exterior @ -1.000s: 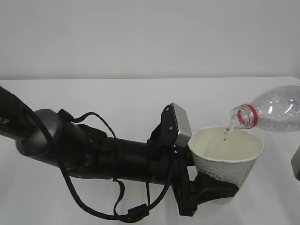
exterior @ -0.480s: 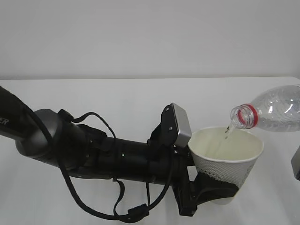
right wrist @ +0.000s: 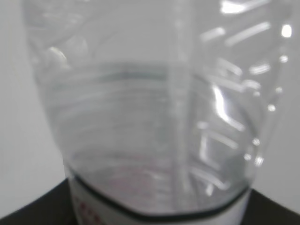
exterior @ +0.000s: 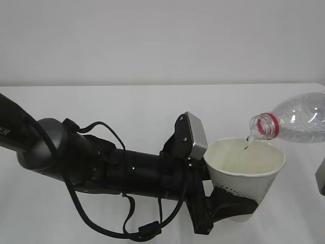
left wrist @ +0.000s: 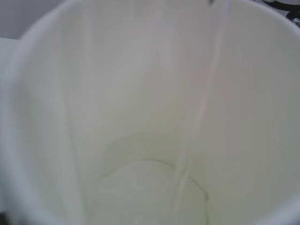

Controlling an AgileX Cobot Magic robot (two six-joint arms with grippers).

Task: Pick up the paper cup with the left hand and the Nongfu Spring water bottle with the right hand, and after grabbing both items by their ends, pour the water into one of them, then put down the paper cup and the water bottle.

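While water [exterior: 247, 141] trickles from the tilted Nongfu Spring water bottle [exterior: 297, 118] into the paper cup [exterior: 247, 175], left tool [exterior: 223, 206] pinches the cup's base, holding it above the white bench [exterior: 127, 107]. Right tool out of frame; bottle fills its wrist view, grip can't be confirmed.

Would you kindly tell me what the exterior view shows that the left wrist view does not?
Only the exterior view shows the left end effector gripping the paper cup low on its outside, the tilted water bottle with its red neck ring, and the white table. Only the left wrist view shows the water pooled at the cup's bottom. Both show the cup's cream inside and the thin stream falling into it.
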